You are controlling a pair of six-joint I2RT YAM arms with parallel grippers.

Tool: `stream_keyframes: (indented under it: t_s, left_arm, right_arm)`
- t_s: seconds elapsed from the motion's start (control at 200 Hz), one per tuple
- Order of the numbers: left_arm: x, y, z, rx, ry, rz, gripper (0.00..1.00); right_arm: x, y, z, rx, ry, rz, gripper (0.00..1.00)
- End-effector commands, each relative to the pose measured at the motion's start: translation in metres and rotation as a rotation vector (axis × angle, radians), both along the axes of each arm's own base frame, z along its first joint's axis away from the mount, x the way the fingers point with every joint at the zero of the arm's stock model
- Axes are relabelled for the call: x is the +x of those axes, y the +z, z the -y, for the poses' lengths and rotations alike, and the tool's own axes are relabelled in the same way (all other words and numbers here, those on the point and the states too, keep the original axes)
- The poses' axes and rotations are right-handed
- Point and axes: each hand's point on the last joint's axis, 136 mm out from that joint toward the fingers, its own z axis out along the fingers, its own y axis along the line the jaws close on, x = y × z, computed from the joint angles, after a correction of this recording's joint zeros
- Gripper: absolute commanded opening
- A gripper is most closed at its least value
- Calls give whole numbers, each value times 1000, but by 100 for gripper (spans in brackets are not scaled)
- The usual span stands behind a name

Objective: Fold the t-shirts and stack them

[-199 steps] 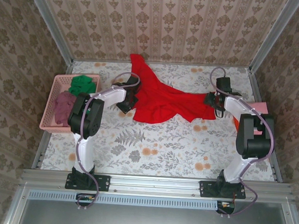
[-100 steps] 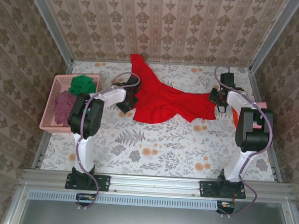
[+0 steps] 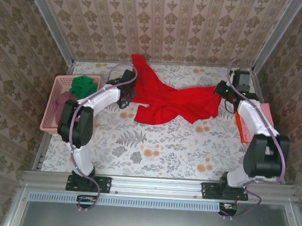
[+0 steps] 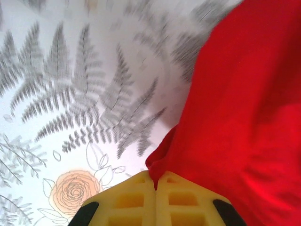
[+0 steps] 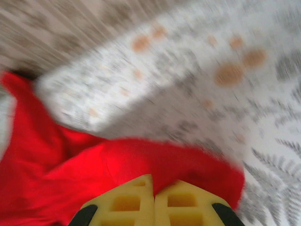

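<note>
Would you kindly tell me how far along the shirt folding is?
Early on. The left fingers and right fingers are each shut on the red t-shirt, which lies crumpled and unfolded. The green t-shirt and maroon t-shirt wait in the basket. Pink cloth at the right edge may be folded already.

Five t-shirts are in sight: one red t-shirt (image 3: 177, 102), one green t-shirt (image 3: 83, 84), one maroon t-shirt (image 3: 63, 100), one pink t-shirt (image 3: 267, 109) and one orange t-shirt (image 3: 241, 128). There is one pink basket (image 3: 51, 94), one table (image 3: 154, 149), and two arms, the left arm (image 3: 103, 96) and the right arm (image 3: 255, 119).
</note>
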Motion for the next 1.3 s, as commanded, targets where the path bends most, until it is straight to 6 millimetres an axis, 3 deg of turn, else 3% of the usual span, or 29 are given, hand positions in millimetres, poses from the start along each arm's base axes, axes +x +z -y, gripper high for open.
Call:
stream_keyframes:
  t_s: [0.0, 0.195, 0.375, 0.585, 0.74, 0.91, 1.01, 1.14, 1.295]
  left_arm:
    - [25, 89, -19, 39, -42, 202, 0]
    - [23, 192, -47, 15, -51, 415, 0]
    - [-5, 276, -73, 25, -59, 580, 0]
    - [-35, 337, -88, 22, -70, 703, 0]
    - [-50, 371, -88, -2, -89, 782, 0]
    - [-58, 395, -84, -24, -117, 836, 0]
    - [-49, 393, -84, -20, -104, 838, 0]
    - [-26, 382, -78, -2, -108, 806, 0]
    - [17, 353, -71, 45, -108, 759, 0]
  right_arm:
    - [-11, 87, -16, 73, 71, 227, 0]
    - [-46, 192, -25, 114, 99, 452, 0]
    - [-89, 270, -30, 127, 112, 637, 0]
    - [-137, 336, -28, 91, 97, 787, 0]
    - [-158, 370, -27, 67, 80, 821, 0]
    - [-172, 392, -29, 67, 88, 860, 0]
    - [-163, 386, -19, 41, 36, 837, 0]
    - [-127, 361, -10, 39, 6, 744, 0]
    - [-63, 313, 0, 56, -19, 645, 0]
